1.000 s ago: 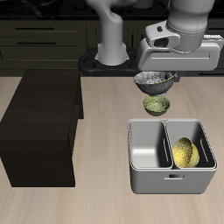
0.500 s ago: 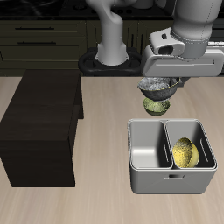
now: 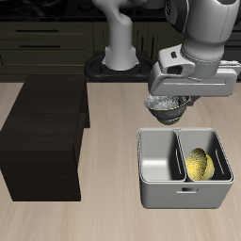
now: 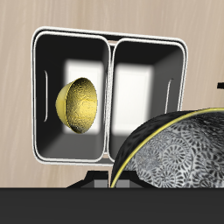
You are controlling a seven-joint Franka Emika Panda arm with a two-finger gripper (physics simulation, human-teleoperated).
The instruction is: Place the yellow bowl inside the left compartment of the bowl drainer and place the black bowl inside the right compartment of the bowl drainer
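Note:
My gripper (image 3: 170, 95) is shut on the rim of the black bowl (image 3: 168, 105), a dark grey bowl with silvery speckles, and holds it in the air just behind the bowl drainer (image 3: 184, 194). In the wrist view the black bowl (image 4: 179, 154) hangs close to the camera, tilted, overlapping the edge of the bowl drainer (image 4: 109, 39). The yellow bowl (image 3: 197, 164) leans on its side inside the right compartment; the wrist view also shows the yellow bowl (image 4: 77, 105) there. The left compartment holds nothing.
A large dark wooden box (image 3: 42, 136) stands on the table beside the drainer, with a gap of bare table between them. The robot's black round base (image 3: 113, 66) sits at the back edge.
The gripper has carried the black bowl forward and lower, toward the drainer. It now covers the olive-green bowl that showed behind the drainer before.

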